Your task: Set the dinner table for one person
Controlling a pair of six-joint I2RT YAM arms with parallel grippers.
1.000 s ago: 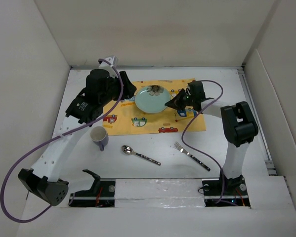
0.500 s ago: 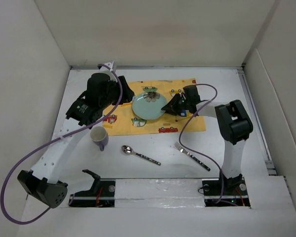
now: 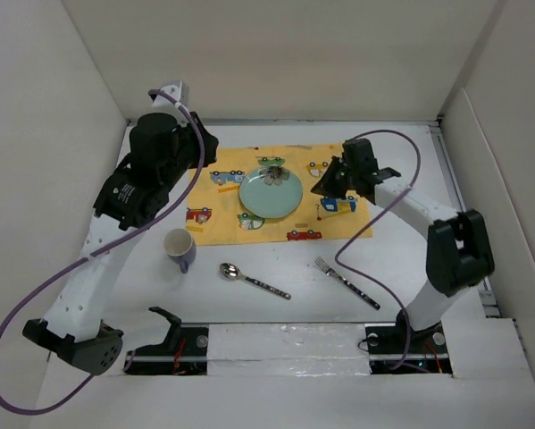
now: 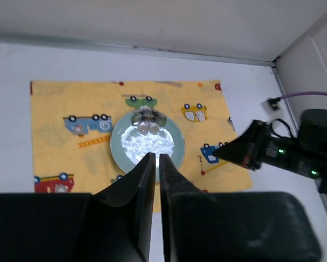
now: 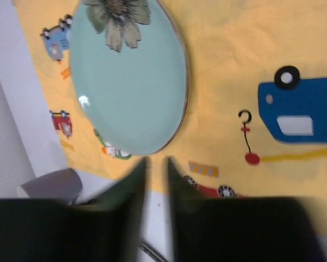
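Observation:
A pale green plate [image 3: 270, 193] with a flower print lies flat in the middle of the yellow car-print mat [image 3: 221, 225] on the white dinner table [image 3: 401, 255]. My left gripper [image 3: 204, 143] hangs high over the mat's left back part. It is shut and empty, and in its wrist view the gripper [image 4: 156, 157] points at the plate [image 4: 147, 143]. My right gripper [image 3: 323, 186] hovers just right of the plate, apart from it. In the right wrist view that gripper [image 5: 156, 161] is shut with nothing in it, beside the plate [image 5: 128, 82].
A grey-blue mug [image 3: 179, 249] stands on the table in front of the mat's left corner. A spoon [image 3: 252, 279] and a fork [image 3: 347, 282] lie nearer the arm bases. White walls close in the left, back and right sides.
The right gripper moved the plate left to the mat's middle and drew back to the right. The left gripper pulled back to the left and went from open to shut.

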